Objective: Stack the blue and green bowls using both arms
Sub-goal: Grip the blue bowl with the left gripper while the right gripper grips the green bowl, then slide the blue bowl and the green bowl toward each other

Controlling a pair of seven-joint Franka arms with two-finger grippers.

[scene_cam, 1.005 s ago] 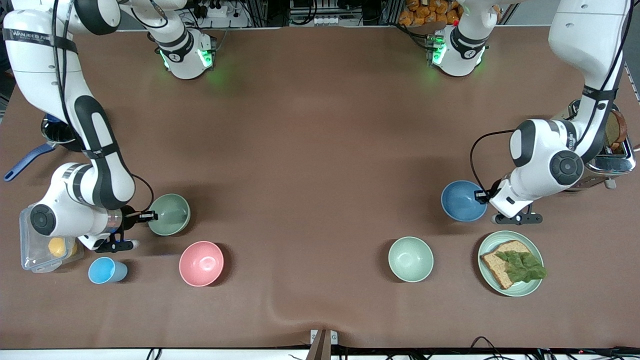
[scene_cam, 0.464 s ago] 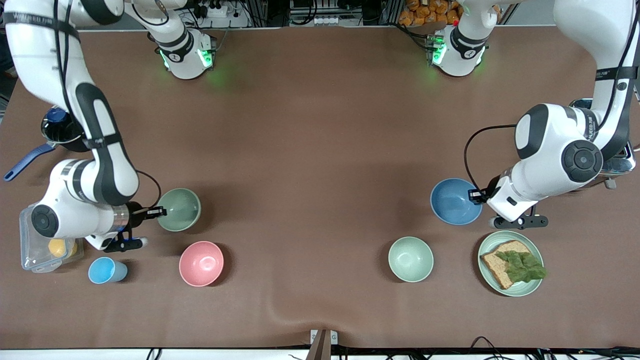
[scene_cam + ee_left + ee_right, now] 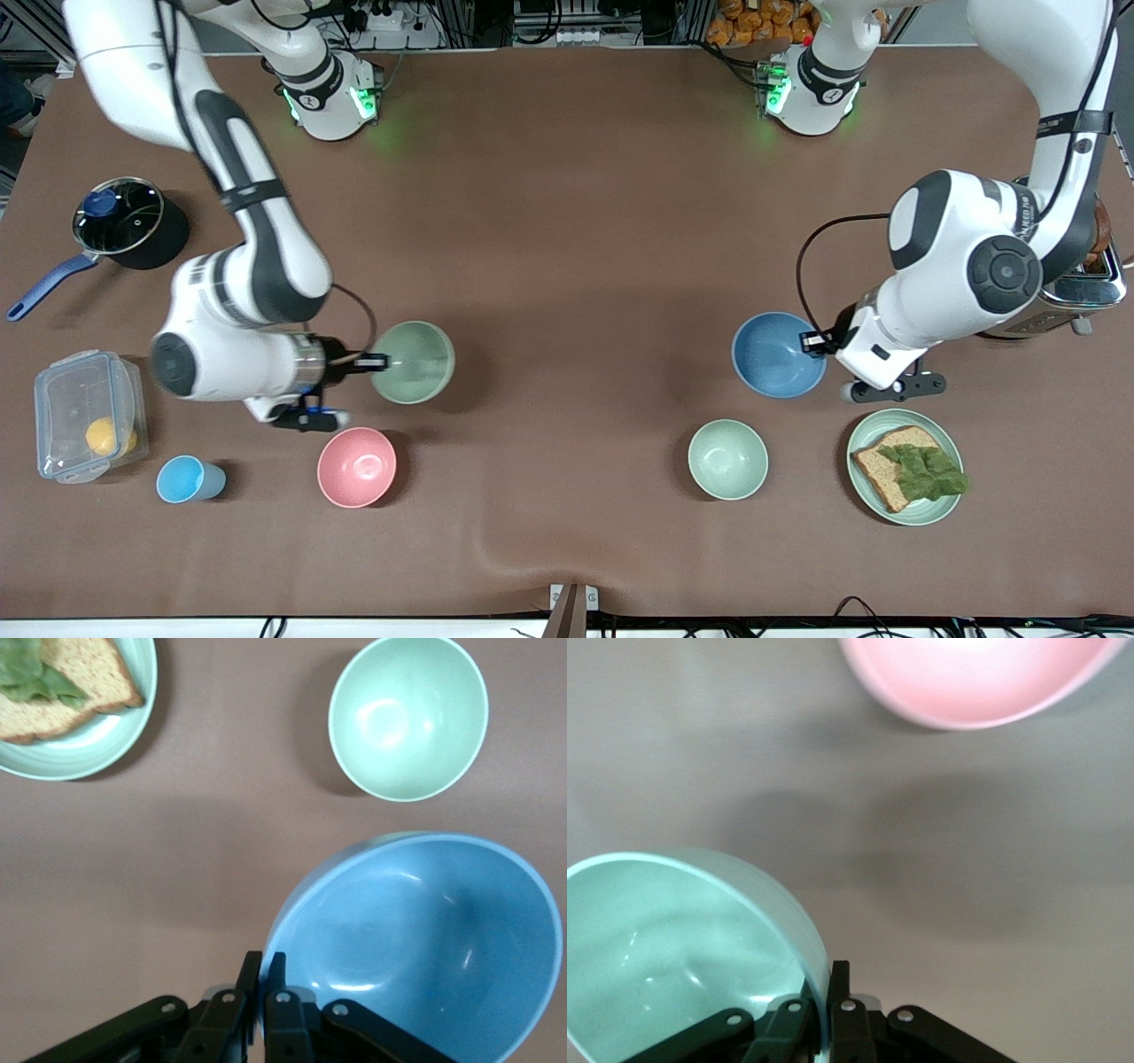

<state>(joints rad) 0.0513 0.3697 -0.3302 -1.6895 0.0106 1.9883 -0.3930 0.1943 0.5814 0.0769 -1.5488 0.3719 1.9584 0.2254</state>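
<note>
My left gripper (image 3: 812,342) is shut on the rim of the blue bowl (image 3: 777,354) and holds it above the table toward the left arm's end; in the left wrist view its fingers (image 3: 263,970) pinch the bowl's (image 3: 425,948) rim. My right gripper (image 3: 376,361) is shut on the rim of the sage green bowl (image 3: 415,361) and holds it above the table; in the right wrist view its fingers (image 3: 837,979) clamp that bowl's (image 3: 673,948) rim. The two bowls are wide apart.
A pale mint bowl (image 3: 727,459) and a plate with bread and lettuce (image 3: 942,509) lie nearer the front camera under the blue bowl. A pink bowl (image 3: 356,467), a light-blue cup (image 3: 188,479), a lidded box (image 3: 84,415), a pot (image 3: 124,221) and a toaster (image 3: 1085,283) stand around.
The right arm has lifted the green bowl and carried it well toward the table's middle. The left arm has lifted the blue bowl and moved it a little toward the middle.
</note>
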